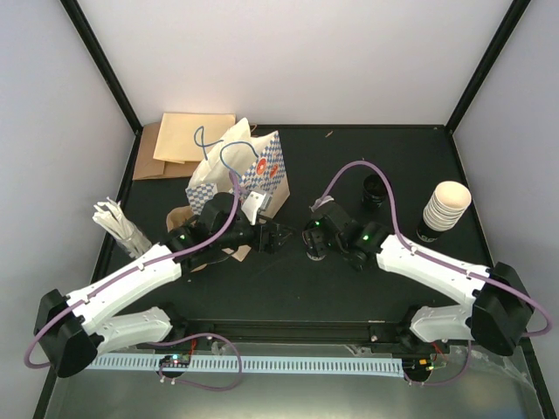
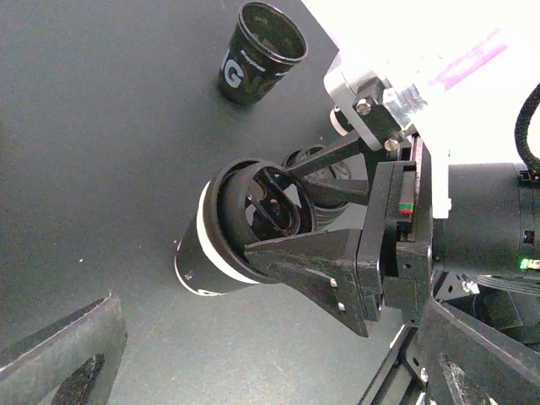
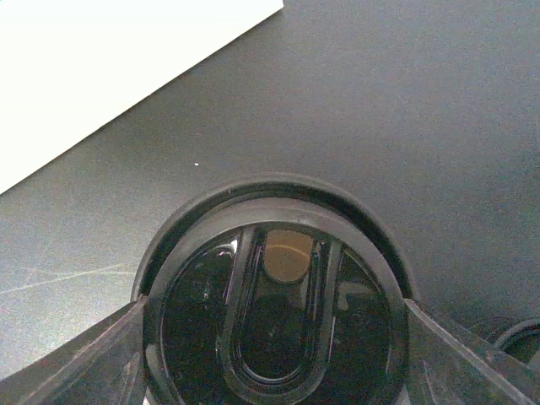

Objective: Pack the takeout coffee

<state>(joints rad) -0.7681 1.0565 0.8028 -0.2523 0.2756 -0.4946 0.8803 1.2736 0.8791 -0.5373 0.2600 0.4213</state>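
Judged light and crushable, the cup (image 2: 201, 263) is clamped at its lid (image 3: 274, 337) by the right gripper (image 3: 274, 306); the left gripper (image 1: 272, 236) is spread wide.

Your top view: high above near edge of table (image 1: 393, 166), facing down. Your wrist views: both close, sharing black lid (image 2: 253, 198) (image 3: 278, 337).

The takeout coffee cup (image 2: 198, 261) is being held a little to the right of the blue-checked bag (image 1: 266, 175), near its front corner. It is wearing its round black lid (image 2: 266, 202), with a pale band showing just beneath and a dark body below. The right gripper (image 3: 274, 363) is clasping it at the lid from both sides.
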